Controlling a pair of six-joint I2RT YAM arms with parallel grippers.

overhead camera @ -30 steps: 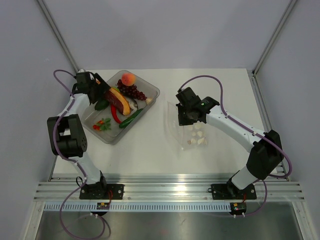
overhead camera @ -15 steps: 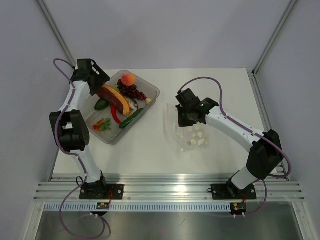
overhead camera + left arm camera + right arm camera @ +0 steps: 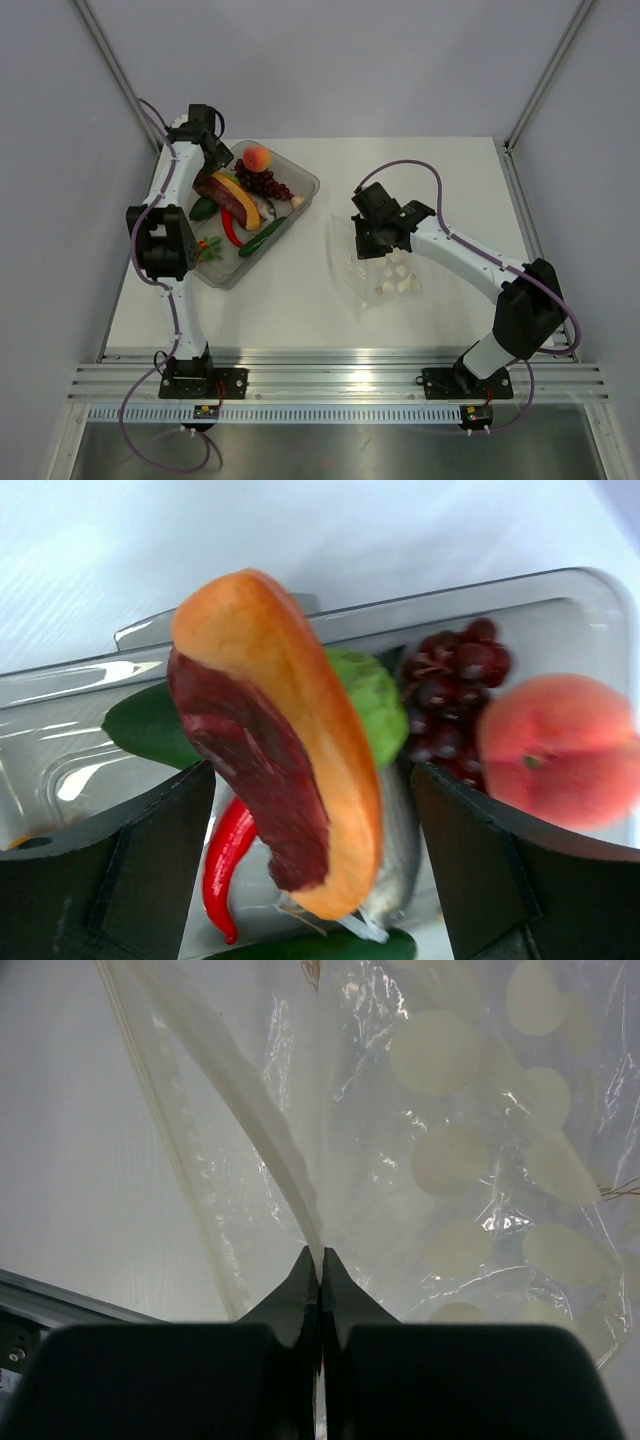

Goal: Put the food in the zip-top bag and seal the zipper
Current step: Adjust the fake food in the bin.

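The food lies in a clear grey tray [image 3: 303,180]: a bread roll with dark-red meat, peach [image 3: 257,157], dark-red grapes [image 3: 264,182], red chili [image 3: 230,226], cucumber [image 3: 262,237] and a dark-green piece [image 3: 203,209]. My left gripper [image 3: 214,156] is open over the tray's far left corner; in the left wrist view its gripper [image 3: 312,780] straddles the roll [image 3: 290,750] from above, with a light-green lime [image 3: 368,695] behind it. My right gripper [image 3: 362,238] is shut on the spotted zip-top bag [image 3: 388,268]; the right wrist view shows the gripper [image 3: 321,1253] pinching the zipper strip [image 3: 280,1150].
The tray stands at the back left of the white table [image 3: 300,300], the bag to the right of centre. Small red and green pieces [image 3: 206,248] lie in the tray's near end. Grey walls and metal frame posts close in the back and sides.
My left arm has turned its gripper but kept it near the tray's far left corner. The roll has stayed in the tray. The right gripper has barely shifted.
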